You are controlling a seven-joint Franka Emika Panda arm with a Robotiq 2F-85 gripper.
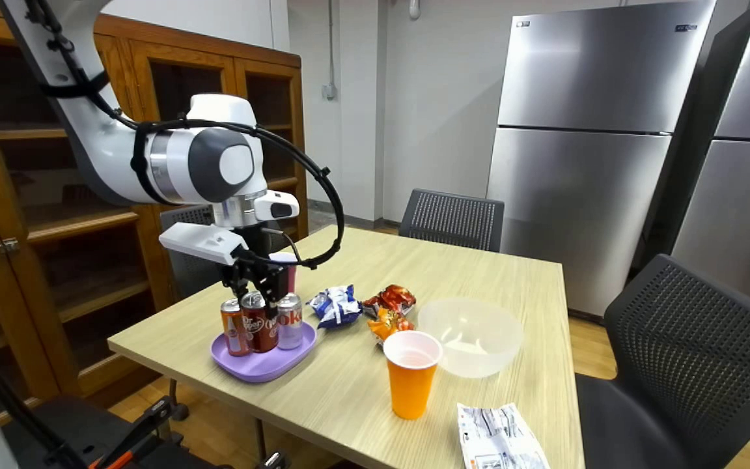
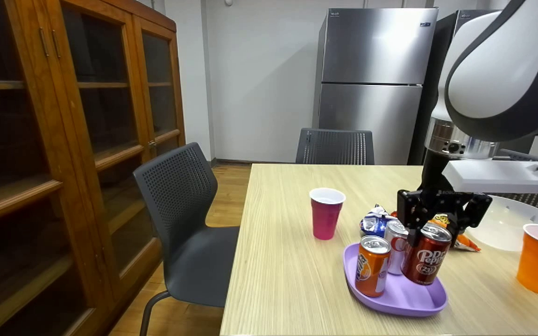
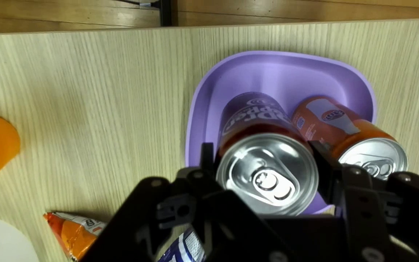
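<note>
My gripper (image 3: 262, 154) is shut on a dark red Dr Pepper can (image 3: 258, 112), one finger on each side near its top. In an exterior view the can (image 2: 427, 261) leans slightly and its base looks a little above the purple tray (image 2: 404, 305). The gripper also shows in an exterior view (image 1: 259, 293). An orange Fanta can (image 2: 371, 270) stands upright in the tray, close beside the right finger in the wrist view (image 3: 335, 120). A silver Coke can (image 1: 290, 329) stands in the tray behind; the gripper hides it in the wrist view.
A pink cup (image 2: 326, 217) stands behind the tray. Blue (image 1: 336, 306), red (image 1: 393, 298) and orange (image 1: 389, 322) snack bags lie beside a translucent bowl (image 1: 472, 345). An orange cup (image 1: 411, 384) and a white packet (image 1: 500, 436) are nearer the front. Chairs surround the table.
</note>
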